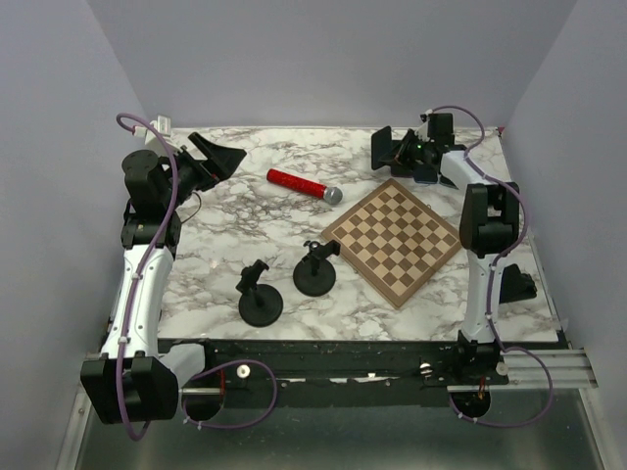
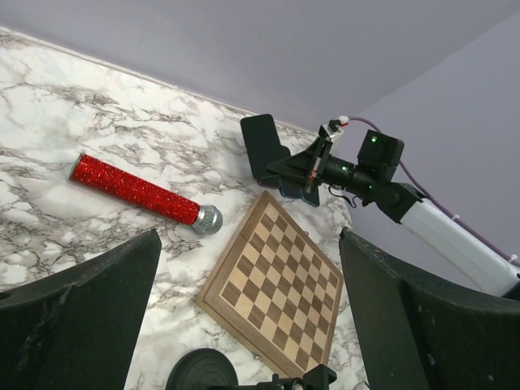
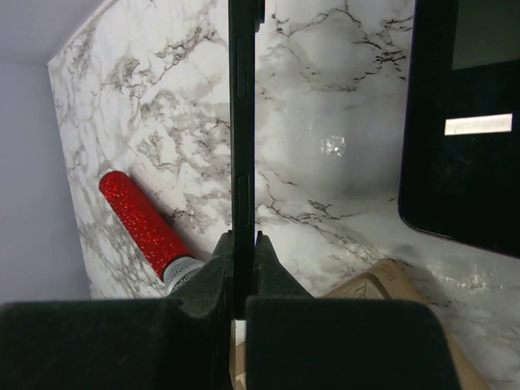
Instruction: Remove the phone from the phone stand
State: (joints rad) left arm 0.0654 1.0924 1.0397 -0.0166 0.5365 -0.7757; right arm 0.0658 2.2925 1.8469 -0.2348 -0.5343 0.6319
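Right fingers [image 3: 341, 341] are pressed shut on a thin dark slab seen edge-on from the right wrist. Its side buttons show, so it reads as the phone [image 3: 243, 122]. Its broad faces are hidden in that view and its far end is cut off by the top of the frame. Just to its right a glossy dark panel [image 3: 463, 122] with a rounded corner runs out of the frame; I cannot tell what it is. From above, the clamp is a cluster of black shapes at the far right of the worktop [image 1: 216, 245], and where fingers end and phone begins is hard to make out. Left fingers [image 2: 81, 317] are spread wide with nothing between them, over the far left of the worktop, their lower parts cut off in the left wrist view.

The phone is gripped at its near end between the right fingers, well apart from the left fingers. The left phone stand [image 1: 261, 296] and the right phone stand [image 1: 315, 270] sit on round bases at the middle front, well apart from the phone. A chessboard [image 1: 394, 242] lies between them and the right fingers. A red glitter microphone [image 1: 302, 184] lies between the two arms, near the board's far corner.
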